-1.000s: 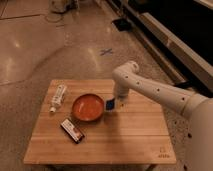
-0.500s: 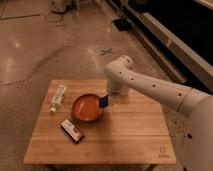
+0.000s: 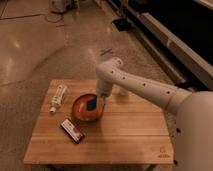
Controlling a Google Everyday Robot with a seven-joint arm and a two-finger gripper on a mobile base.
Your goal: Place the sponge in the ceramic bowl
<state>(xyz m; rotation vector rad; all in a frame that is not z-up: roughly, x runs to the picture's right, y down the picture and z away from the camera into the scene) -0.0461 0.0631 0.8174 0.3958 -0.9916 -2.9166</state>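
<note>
The ceramic bowl (image 3: 82,112), orange-red and glossy, stands on the left half of the wooden table (image 3: 130,135). The sponge (image 3: 92,104), a small dark blue block, is over the bowl's right part, just above its inside. My gripper (image 3: 98,100) points down over the bowl's right rim and is opening to let go of the sponge. The white arm reaches in from the right edge of the camera view.
A white bottle (image 3: 58,97) lies left of the bowl near the table's left edge. A flat black-and-red packet (image 3: 72,130) lies in front of the bowl. A blue cross (image 3: 106,51) marks the floor behind the table. Dark cabinets run along the right.
The gripper has carried the sponge leftward, from beside the bowl's right rim to over the bowl.
</note>
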